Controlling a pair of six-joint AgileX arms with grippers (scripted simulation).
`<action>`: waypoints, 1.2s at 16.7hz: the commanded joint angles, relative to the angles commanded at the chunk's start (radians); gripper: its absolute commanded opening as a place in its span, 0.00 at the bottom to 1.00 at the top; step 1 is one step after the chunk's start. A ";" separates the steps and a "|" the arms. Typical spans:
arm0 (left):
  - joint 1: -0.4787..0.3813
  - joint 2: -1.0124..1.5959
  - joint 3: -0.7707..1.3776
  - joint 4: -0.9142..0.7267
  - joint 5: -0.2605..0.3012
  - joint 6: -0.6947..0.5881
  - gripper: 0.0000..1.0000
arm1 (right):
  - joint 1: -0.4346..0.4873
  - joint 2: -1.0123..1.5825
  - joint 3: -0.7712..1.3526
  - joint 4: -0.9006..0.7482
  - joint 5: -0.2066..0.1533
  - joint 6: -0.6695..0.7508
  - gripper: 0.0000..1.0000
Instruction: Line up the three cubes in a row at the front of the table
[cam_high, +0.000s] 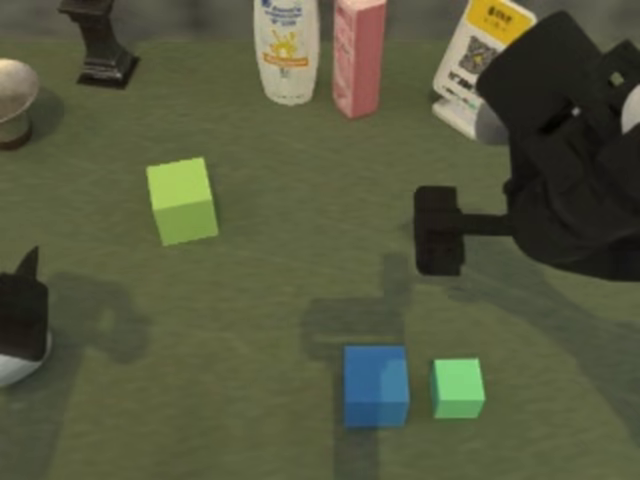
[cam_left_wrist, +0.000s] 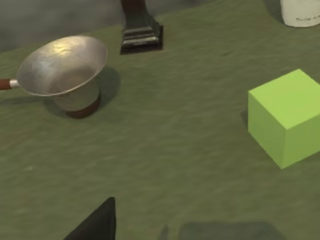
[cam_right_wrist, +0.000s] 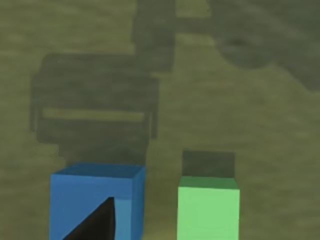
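Observation:
The large lime cube (cam_high: 182, 200) sits alone left of the table's middle and also shows in the left wrist view (cam_left_wrist: 287, 117). The blue cube (cam_high: 376, 385) and the small mint-green cube (cam_high: 458, 388) stand side by side near the front edge with a narrow gap between them. In the right wrist view the blue cube (cam_right_wrist: 95, 200) and the mint-green cube (cam_right_wrist: 208, 207) sit below the camera, with one dark fingertip (cam_right_wrist: 102, 220) in front of the blue one. My right gripper (cam_high: 440, 230) hovers open behind the pair and holds nothing. My left gripper (cam_high: 28, 285) rests open at the far left edge.
Along the back stand a silver pan (cam_high: 10, 100), a dark statue base (cam_high: 100, 50), a white bottle (cam_high: 287, 50), a tall pink box (cam_high: 358, 55) and a QR-code sign (cam_high: 480, 60). The olive table (cam_high: 300, 260) lies bare between the lime cube and the front pair.

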 joint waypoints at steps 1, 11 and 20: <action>-0.011 0.086 0.062 -0.055 0.005 0.034 1.00 | -0.029 -0.078 -0.055 0.035 0.011 -0.033 1.00; -0.120 1.072 0.815 -0.669 0.030 0.423 1.00 | -0.369 -0.931 -0.709 0.450 0.045 -0.391 1.00; -0.183 1.749 1.542 -1.025 -0.006 0.744 1.00 | -0.595 -1.405 -1.134 0.801 -0.059 -0.601 1.00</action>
